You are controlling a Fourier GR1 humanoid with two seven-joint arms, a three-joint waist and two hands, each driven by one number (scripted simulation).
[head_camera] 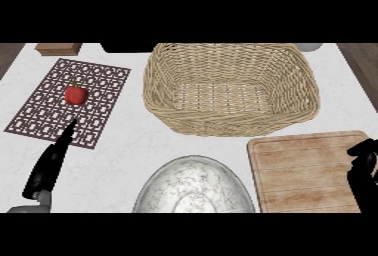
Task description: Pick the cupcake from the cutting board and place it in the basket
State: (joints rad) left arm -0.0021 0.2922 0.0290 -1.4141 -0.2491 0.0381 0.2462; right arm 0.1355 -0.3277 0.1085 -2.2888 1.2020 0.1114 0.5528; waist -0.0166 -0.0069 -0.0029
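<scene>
Right hand (364,170) at the frame's right edge looks curled over the cutting board (306,172), cupcake hidden. Left hand (50,162), lower left, has fingers straight and pressed together. Guessing it's the lift stage, next up to the basket (232,90).

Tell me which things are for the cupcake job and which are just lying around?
For the job:
basket
cutting board
right hand, at the board's right edge
(no cupcake shows)

Just lying about:
red pepper on the patterned mat
marbled bowl
wooden box
left hand, resting open at lower left
</scene>
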